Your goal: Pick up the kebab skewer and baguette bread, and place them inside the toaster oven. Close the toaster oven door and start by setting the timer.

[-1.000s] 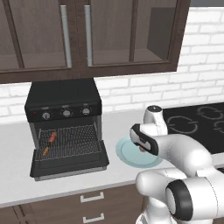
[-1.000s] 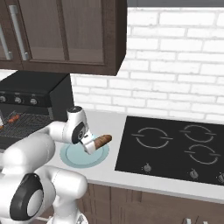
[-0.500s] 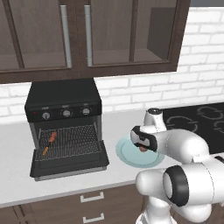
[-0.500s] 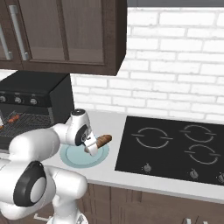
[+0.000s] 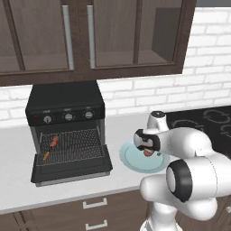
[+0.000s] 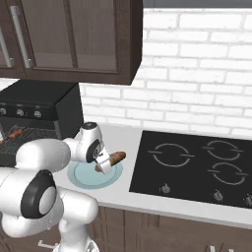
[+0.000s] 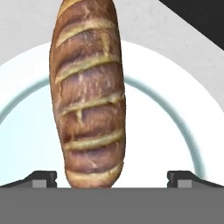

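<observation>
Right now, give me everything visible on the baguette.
The baguette is a long, narrow golden-brown loaf with darker crust between pale diagonal slashes. It is above a round pale blue plate, beside the gripper, one end sticking out toward the stove. In the hand view the fingertips stand wide apart, so a grip cannot be confirmed.

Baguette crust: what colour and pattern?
Golden-brown baguette bread, paler diagonal slashes; hand view shows it best.

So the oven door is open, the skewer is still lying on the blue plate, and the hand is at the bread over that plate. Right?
Not quite. The kebab skewer lies on the rack inside the toaster oven, as the left base view shows. The rest holds: the door is down and the hand is at the baguette above the plate.
</observation>
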